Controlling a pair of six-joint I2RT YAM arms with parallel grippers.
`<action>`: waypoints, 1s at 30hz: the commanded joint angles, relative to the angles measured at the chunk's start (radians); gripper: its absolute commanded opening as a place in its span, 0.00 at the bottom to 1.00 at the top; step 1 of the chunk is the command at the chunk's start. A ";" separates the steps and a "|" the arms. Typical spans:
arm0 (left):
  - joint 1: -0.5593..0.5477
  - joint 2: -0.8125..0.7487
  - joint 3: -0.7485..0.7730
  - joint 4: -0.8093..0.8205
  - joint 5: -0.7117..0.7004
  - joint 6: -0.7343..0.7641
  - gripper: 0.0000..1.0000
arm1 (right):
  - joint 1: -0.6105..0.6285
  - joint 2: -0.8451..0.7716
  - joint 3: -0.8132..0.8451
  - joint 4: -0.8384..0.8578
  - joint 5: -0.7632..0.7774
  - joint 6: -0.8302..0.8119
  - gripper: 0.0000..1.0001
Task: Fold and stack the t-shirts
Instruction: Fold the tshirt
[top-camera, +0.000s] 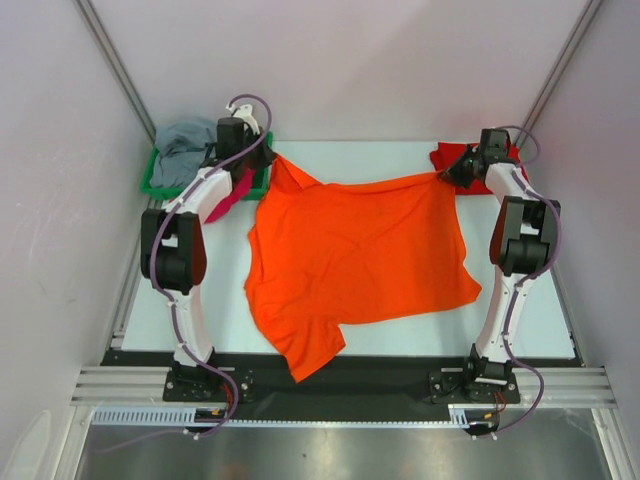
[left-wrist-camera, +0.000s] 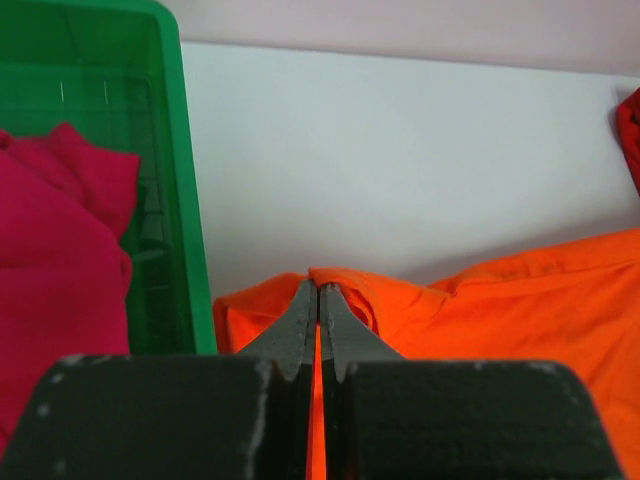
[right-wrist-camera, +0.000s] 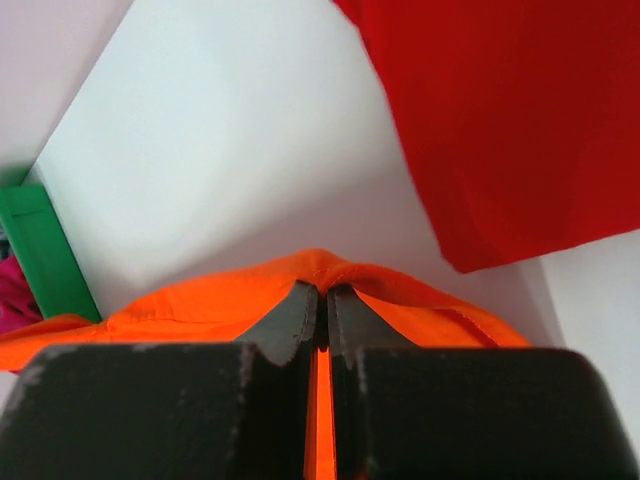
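Note:
A bright orange t-shirt (top-camera: 360, 255) lies spread over the middle of the table, one sleeve hanging over the front edge. My left gripper (top-camera: 271, 158) is shut on its far left corner, and in the left wrist view (left-wrist-camera: 319, 290) cloth shows between the closed jaws. My right gripper (top-camera: 445, 175) is shut on its far right corner, also pinched in the right wrist view (right-wrist-camera: 322, 292). A red t-shirt (top-camera: 450, 155) lies at the far right, partly hidden by my right arm. A magenta t-shirt (top-camera: 230, 195) and a grey t-shirt (top-camera: 185, 145) sit in the green tray (top-camera: 152, 185).
The green tray's wall (left-wrist-camera: 185, 220) stands just left of my left gripper. The red shirt (right-wrist-camera: 500, 110) lies close beyond my right gripper. White walls enclose the table at the back and sides. A black strip (top-camera: 400, 368) runs along the front edge.

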 joint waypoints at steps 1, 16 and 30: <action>-0.013 -0.017 0.037 -0.051 0.000 -0.012 0.00 | -0.012 0.052 0.093 -0.108 -0.047 -0.022 0.00; -0.096 -0.234 -0.113 -0.205 -0.089 -0.098 0.00 | -0.037 0.147 0.358 -0.502 -0.104 -0.073 0.00; -0.099 -0.440 -0.364 -0.261 -0.121 -0.124 0.00 | -0.057 0.133 0.347 -0.672 -0.066 -0.129 0.00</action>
